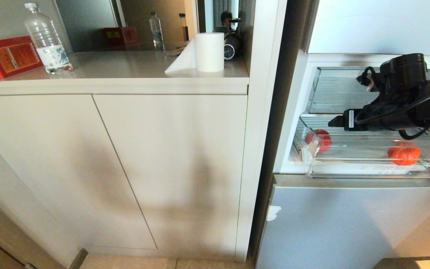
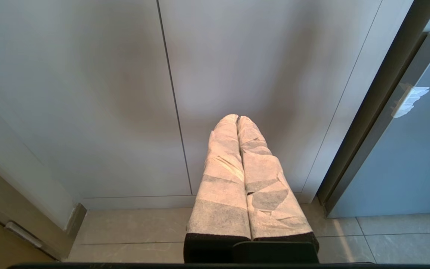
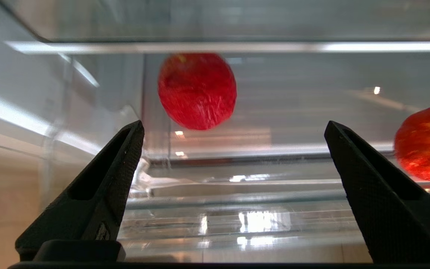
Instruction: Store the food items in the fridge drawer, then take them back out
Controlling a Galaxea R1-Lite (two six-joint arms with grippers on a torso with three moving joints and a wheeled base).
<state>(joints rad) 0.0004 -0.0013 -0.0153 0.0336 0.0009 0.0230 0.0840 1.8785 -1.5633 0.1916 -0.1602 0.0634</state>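
While spread, right hand [image 3: 233, 129] before tomato [image 3: 197, 90].

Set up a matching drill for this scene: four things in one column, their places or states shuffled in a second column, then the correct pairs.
Things:
1. white paper towel roll
2. clear plastic water bottle
3. right gripper
4. left gripper

Places or states:
A. fingers shut, facing the cabinet doors
B. beside the red box on the counter
C. open, facing the red round food item in the transparent drawer
D. at the counter's end nearest the fridge

Pairs: 1-D, 2-B, 3-C, 4-A
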